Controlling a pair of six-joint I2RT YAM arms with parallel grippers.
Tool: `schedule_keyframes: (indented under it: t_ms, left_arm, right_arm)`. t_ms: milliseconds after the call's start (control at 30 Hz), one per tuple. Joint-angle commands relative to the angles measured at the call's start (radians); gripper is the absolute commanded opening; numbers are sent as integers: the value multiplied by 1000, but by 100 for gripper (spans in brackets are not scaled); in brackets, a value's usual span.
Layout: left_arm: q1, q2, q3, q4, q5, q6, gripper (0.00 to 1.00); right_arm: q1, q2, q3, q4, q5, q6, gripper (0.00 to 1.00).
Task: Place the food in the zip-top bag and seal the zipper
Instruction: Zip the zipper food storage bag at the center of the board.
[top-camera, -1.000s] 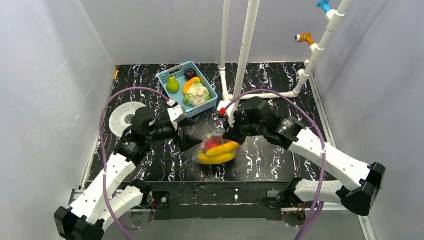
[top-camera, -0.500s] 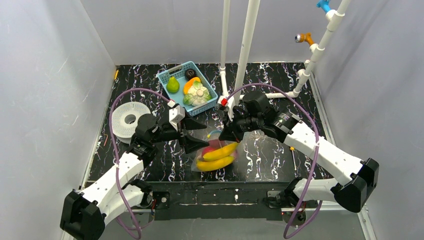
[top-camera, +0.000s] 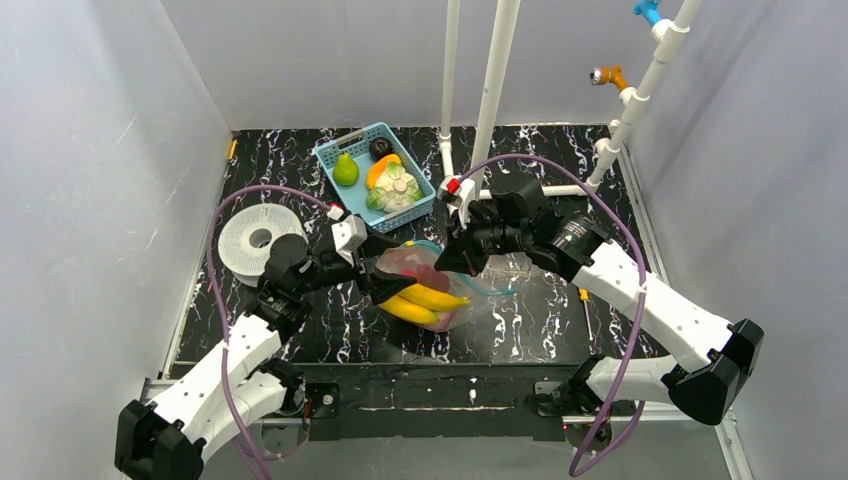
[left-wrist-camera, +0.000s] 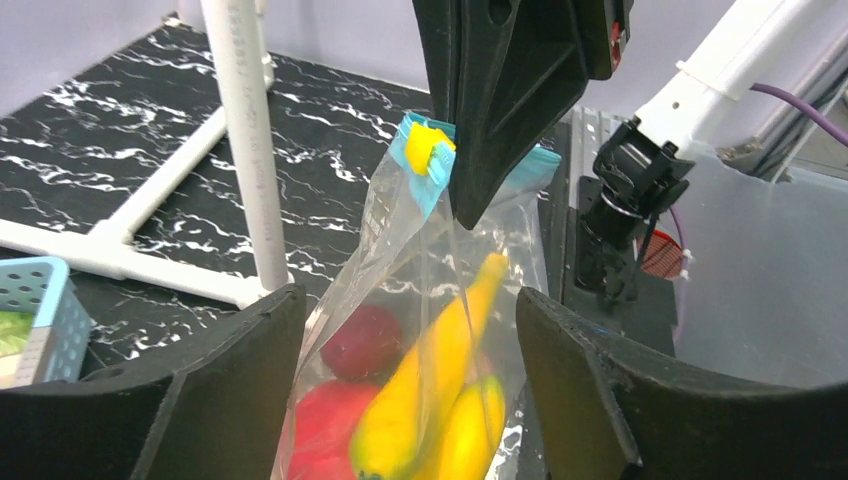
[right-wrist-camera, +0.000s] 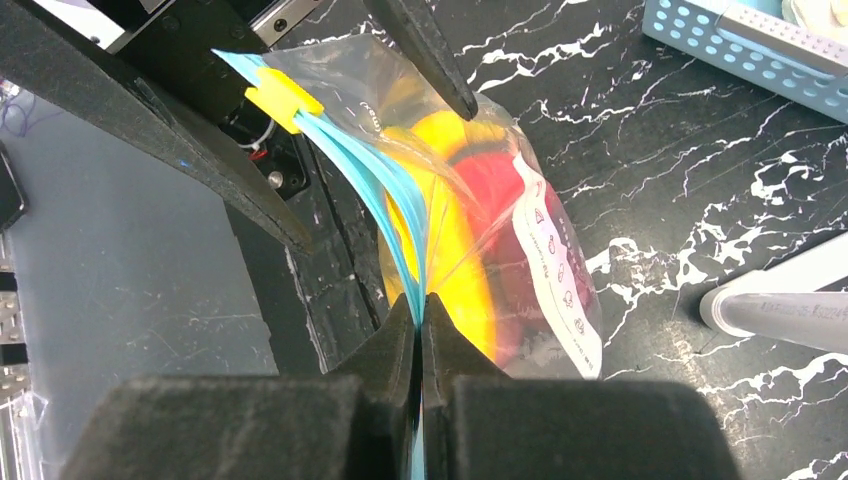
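Observation:
The clear zip-top bag (top-camera: 447, 298) hangs at the table's middle with two yellow bananas (top-camera: 428, 302), a red apple (top-camera: 418, 270) and a dark purple-red piece (left-wrist-camera: 365, 340) inside. My right gripper (top-camera: 447, 262) is shut on the teal zipper strip (right-wrist-camera: 405, 235) at the bag's mouth and holds it up. A yellow slider (right-wrist-camera: 283, 100) sits at the strip's far end. My left gripper (top-camera: 387, 283) is open, and its fingers (left-wrist-camera: 215, 390) stand on either side of the bag's lower part (left-wrist-camera: 420, 330).
A light-blue mesh basket (top-camera: 334, 157) at the back holds a green pear (top-camera: 346, 170), a white-green cabbage (top-camera: 396, 189) and other toy produce. A white pipe frame (top-camera: 490, 110) rises behind the bag. A white spool (top-camera: 252, 237) lies at the left.
My left gripper has moved right and now straddles the bag. The bag has shifted left and tilted, and its teal strip now trails to the right. My right gripper stays clamped on the strip.

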Motion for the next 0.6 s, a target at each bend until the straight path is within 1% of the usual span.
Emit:
schedule_keyframes:
  t_ms: [0, 100, 167, 200, 267, 300, 367, 433, 567]
  left_arm:
    - [-9, -49, 2, 9, -81, 48, 70]
    - [-9, -52, -2, 25, -96, 39, 66]
    - [-9, -51, 1, 26, -91, 36, 60]
    - [-9, -52, 3, 24, -89, 35, 56]
    - [-9, -57, 2, 26, -81, 37, 45]
    - [-9, -59, 2, 23, -76, 41, 41]
    - [-9, -61, 9, 5, -75, 48, 40]
    - [-9, -62, 11, 3, -72, 49, 42]
    - [-9, -57, 17, 3, -31, 47, 43]
  right_arm:
    - [0, -10, 59, 55, -18, 39, 1]
    - [2, -1, 64, 51, -36, 33, 1]
    - [4, 4, 65, 55, -44, 33, 1]
    - [6, 7, 64, 56, -46, 33, 1]
    - [8, 13, 64, 59, -47, 32, 1]
    - [9, 15, 64, 60, -47, 32, 1]
    - [11, 19, 63, 61, -48, 32, 1]
    - [14, 23, 65, 58, -52, 31, 1]
    - [21, 27, 64, 54, -52, 29, 1]
